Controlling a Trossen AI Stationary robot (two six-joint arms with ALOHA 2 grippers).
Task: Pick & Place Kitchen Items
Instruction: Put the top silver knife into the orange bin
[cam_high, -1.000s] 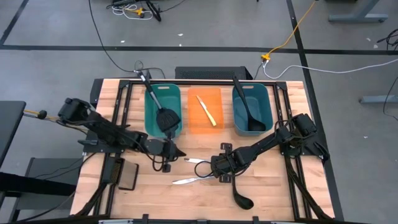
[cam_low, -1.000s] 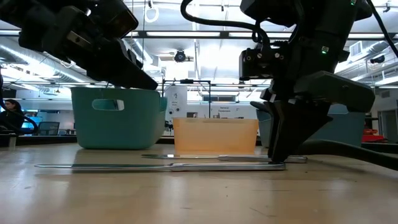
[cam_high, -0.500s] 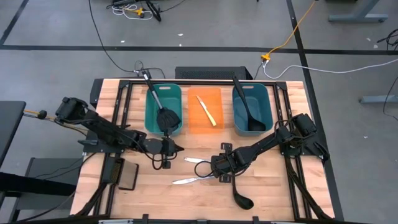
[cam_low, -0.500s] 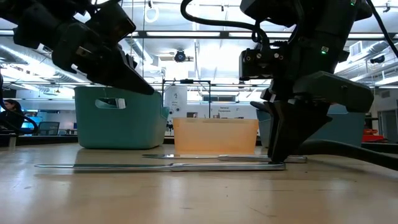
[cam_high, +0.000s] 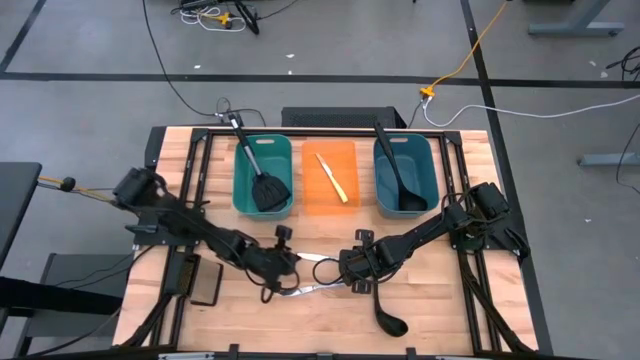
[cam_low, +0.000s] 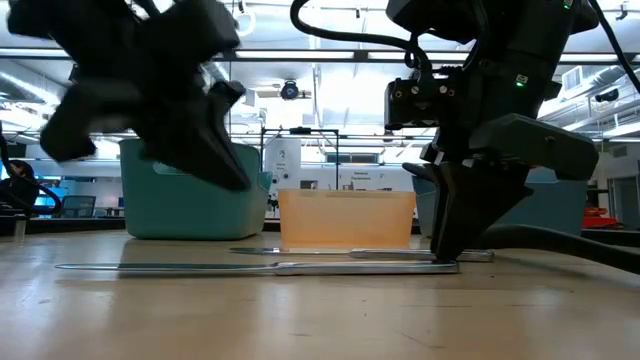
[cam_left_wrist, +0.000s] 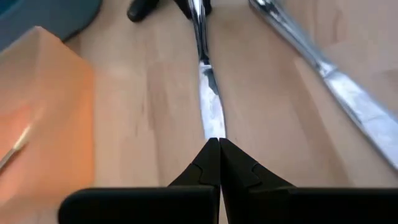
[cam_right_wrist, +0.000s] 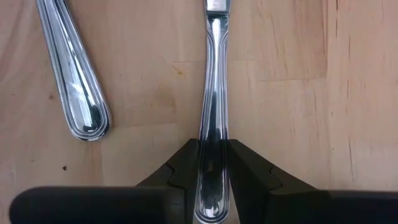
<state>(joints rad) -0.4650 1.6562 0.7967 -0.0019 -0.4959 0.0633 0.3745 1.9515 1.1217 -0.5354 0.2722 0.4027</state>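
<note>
Pinching the handle of a silver table knife (cam_right_wrist: 212, 134) between its two dark fingers (cam_right_wrist: 180, 171), right gripper (cam_high: 352, 277) low over the bare wood near the table's middle; grip plain only from the right wrist, with a second silver knife handle (cam_right_wrist: 78, 93) lying apart beside it. From above, only the blade of the held knife (cam_high: 300, 291) seen, pointing left along the boards.

Pressed tight together, tips meeting in one point, left gripper (cam_left_wrist: 219, 149), holding nothing, poised just over the blade of the farther silver knife (cam_left_wrist: 210, 109); whether touching, cannot tell. From above, same left gripper (cam_high: 288, 264) reaching rightward toward that knife (cam_high: 316, 258), close to the right gripper.

Shown from above only: black slotted spatula (cam_high: 262, 185) in the teal plastic bin (cam_high: 262, 146) at far left, cream-handled knife (cam_high: 334, 181) in the orange bin (cam_high: 329, 152) at far centre, long black ladle (cam_high: 398, 180) in the blue bin (cam_high: 404, 145) at far right, second black ladle (cam_high: 385, 318) lying on the wooden table (cam_high: 440, 310) near the front edge, flat black pad (cam_high: 206, 286) at near left.

From table height: both knives lying flat, nearer one (cam_low: 250, 267) stretching far left, right gripper (cam_low: 447, 255) down at its right end.
</note>
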